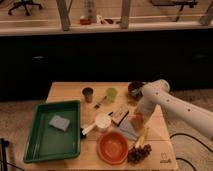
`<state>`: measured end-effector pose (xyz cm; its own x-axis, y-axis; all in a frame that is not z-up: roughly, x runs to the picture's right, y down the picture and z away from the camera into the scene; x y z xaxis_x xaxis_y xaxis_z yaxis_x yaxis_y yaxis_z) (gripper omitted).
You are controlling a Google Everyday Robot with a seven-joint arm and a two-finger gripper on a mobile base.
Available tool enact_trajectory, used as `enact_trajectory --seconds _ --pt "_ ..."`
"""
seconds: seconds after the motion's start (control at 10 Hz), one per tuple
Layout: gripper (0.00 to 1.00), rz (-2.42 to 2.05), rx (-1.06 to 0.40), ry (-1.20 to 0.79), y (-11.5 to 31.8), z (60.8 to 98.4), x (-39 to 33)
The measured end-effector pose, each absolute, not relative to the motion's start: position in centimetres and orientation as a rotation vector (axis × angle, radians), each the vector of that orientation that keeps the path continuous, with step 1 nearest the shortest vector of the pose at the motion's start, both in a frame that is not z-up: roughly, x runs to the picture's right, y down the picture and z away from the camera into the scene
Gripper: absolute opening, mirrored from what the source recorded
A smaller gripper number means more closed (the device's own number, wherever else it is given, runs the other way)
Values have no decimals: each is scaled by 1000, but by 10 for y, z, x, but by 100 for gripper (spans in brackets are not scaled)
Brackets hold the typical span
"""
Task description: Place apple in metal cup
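The apple [138, 120] sits on the right side of the table [65, 92], directly at the gripper [136, 113]; you cannot tell whether the gripper grasps it. The metal cup [88, 94] stands well apart, back left, apparently empty. Treat pickup as unconfirmed; transfer and release remain.

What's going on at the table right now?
The arm reaches in from the right, and its gripper is down at the apple, right of the white cup. Whether it has the apple in its grasp cannot be told. The metal cup stands apart at the back, left of the green cup. The apple is not in it yet.
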<state>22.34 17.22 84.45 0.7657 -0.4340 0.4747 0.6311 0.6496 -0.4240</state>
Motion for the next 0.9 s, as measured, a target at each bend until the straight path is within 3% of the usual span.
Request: enact_trajectory --seconds 0.9 --pt "0 -730 -562 -447 130 810 207"
